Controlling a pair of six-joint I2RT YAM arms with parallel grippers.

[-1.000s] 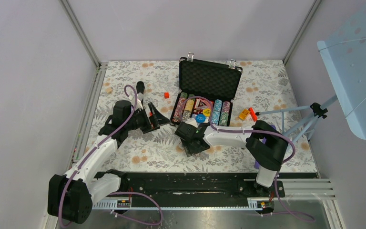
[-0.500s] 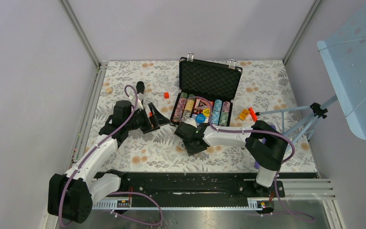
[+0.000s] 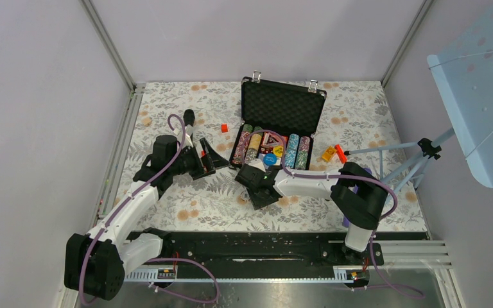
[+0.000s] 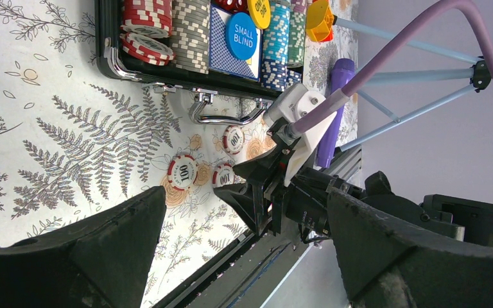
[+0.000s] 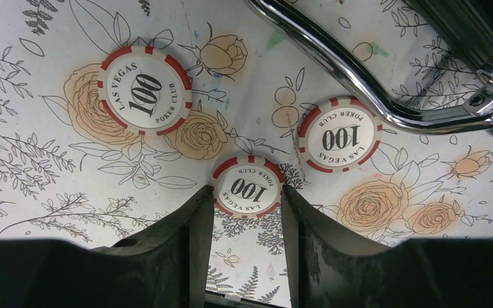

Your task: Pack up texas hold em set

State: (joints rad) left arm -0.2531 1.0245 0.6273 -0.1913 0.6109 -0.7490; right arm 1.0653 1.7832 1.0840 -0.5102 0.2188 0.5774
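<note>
table [image 3: 359, 109]: floral cloth, everything I can see sits on it
briefcase [image 3: 282, 106]: open, mid-table toward the far side; lid upright with its foam lining facing the arms, tray half on the near side
left gripper [image 3: 210, 156]: fingers spread wide with nothing between them, parked just left of the briefcase's near-left corner
right gripper [image 5: 247, 196]: low over the cloth just in front of the briefcase; from the wrist view I read both fingers pressed against the sides of the middle chip [image 5: 247, 186]
chip rows [image 3: 293, 151]: striped stacks on their sides in the tray slots, red/white and grey on the left, teal on the right; a couple of red ones sit crooked at the near end
handle [image 5: 359, 83]: chrome, on the briefcase's near wall, lying down toward the cloth
card deck [image 4: 221, 59]: blue back, in the centre slot between the chip rows
blue button [image 4: 241, 35]: SMALL BLIND, on top of the card deck
yellow button [image 4: 260, 9]: just beyond the blue one, text cut off
loose chips [image 5: 144, 90]: three red/white 100s flat on the cloth in front of the handle — one left, one right beside the handle, the middle one between my right fingers
</note>
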